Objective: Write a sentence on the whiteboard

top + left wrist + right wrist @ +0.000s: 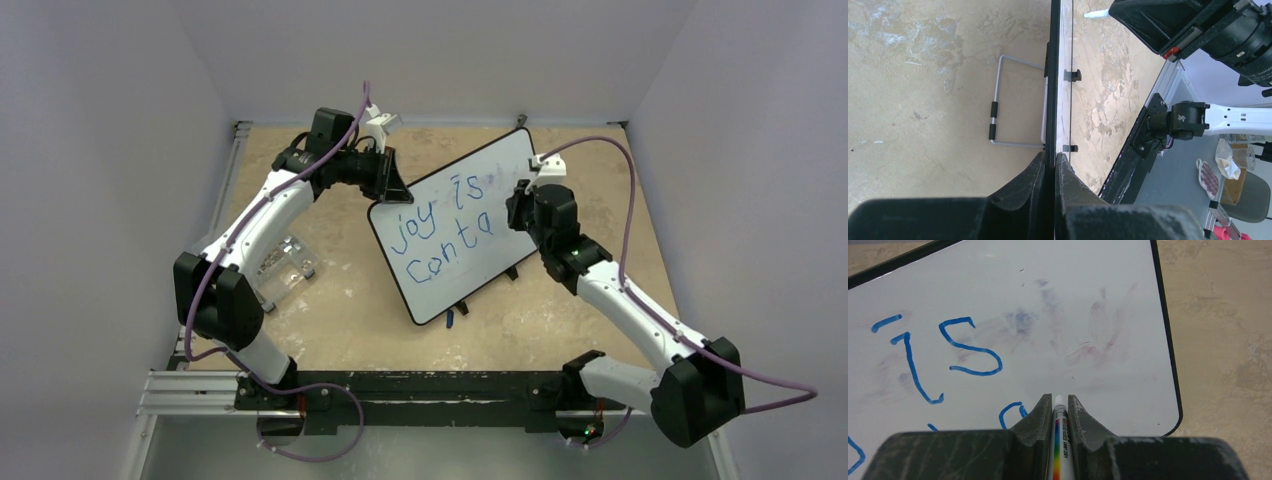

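White marker (1060,440) seemingly against whiteboard (1073,300)

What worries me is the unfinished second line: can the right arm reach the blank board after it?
Probably yes: the right gripper holds its marker pointed at that bare whiteboard, nothing between.

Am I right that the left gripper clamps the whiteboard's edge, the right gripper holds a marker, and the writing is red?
Only the colour is wrong: the right wrist view shows blue writing. The left gripper clamps the whiteboard; the right gripper holds the marker.
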Controlling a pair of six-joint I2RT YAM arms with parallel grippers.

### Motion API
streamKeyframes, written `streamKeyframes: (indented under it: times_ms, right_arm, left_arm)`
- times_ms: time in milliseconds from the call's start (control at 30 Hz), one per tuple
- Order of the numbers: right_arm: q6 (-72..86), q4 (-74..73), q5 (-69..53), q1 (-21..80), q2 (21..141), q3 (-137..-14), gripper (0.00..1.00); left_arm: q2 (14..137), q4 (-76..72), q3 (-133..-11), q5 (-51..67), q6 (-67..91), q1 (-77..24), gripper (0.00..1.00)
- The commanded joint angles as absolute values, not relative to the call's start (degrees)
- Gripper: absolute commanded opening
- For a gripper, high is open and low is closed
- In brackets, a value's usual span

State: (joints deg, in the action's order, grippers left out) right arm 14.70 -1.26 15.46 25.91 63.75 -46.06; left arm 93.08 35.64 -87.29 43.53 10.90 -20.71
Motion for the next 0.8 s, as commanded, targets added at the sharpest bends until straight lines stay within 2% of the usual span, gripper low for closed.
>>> streamKeyframes:
  times_ms: [0, 433, 767]
  right_arm:
    - [13.63, 2.97, 14.06, 24.48, 65.16, -49.43, 0.0]
    - [13.32, 5.02, 10.07, 23.67, 71.21, -52.79, 0.0]
    - [14.38, 6.01, 4.14, 23.7, 69.95, -50.01, 0.0]
  left_arm:
    - [90.59, 33.12, -87.84, 41.28, 7.13, -20.76, 0.0]
    - [90.59, 33.06, -87.89, 41.31, 7.12, -20.77, 0.0]
    - [90.56, 33.16, -87.93, 41.22, 7.03, -20.74, 0.0]
